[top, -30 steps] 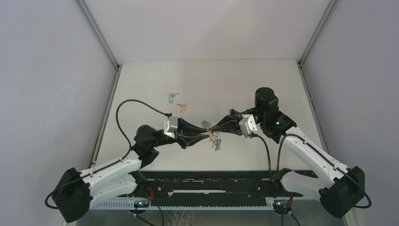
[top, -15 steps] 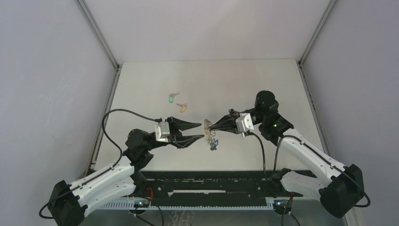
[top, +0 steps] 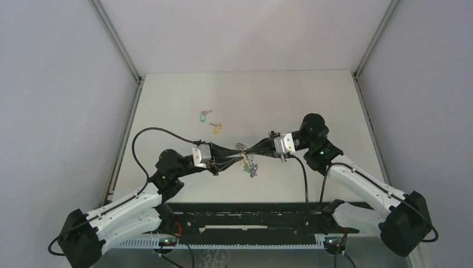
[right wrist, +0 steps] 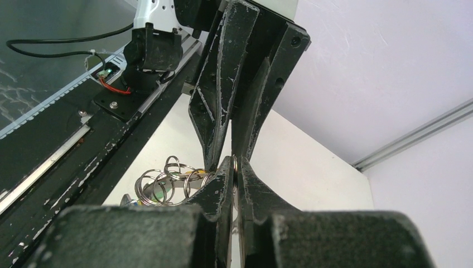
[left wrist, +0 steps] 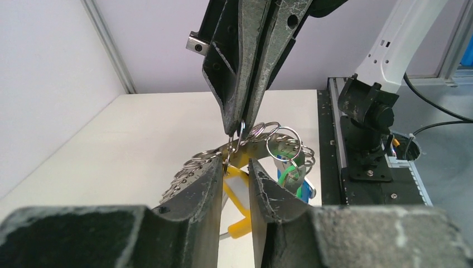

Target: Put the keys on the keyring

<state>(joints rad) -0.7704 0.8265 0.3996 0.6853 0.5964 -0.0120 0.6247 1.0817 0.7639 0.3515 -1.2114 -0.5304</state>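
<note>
The keyring (top: 249, 166) is a cluster of silver rings with a yellow tag (left wrist: 237, 187), a blue tag (left wrist: 303, 190) and a green piece, hanging above the table between both grippers. My right gripper (top: 246, 149) is shut on one silver ring (right wrist: 235, 167) at its tips. My left gripper (top: 239, 154) faces it tip to tip, its jaws drawn close around the ring chain and the yellow tag (left wrist: 237, 162). A green-tagged key (top: 204, 116) and an orange-tagged key (top: 216, 128) lie on the table, beyond the grippers, toward the back wall. No third loose key shows.
A black rail (top: 251, 215) with the arm bases runs along the near edge. Metal frame posts (top: 125, 53) and grey walls bound the white table (top: 290, 100) on the left, right and back.
The left gripper, open and apart half a second ago, has moved right and partly closed at the keyring. The right gripper has shifted slightly left with the ring. The loose keys have not moved.
</note>
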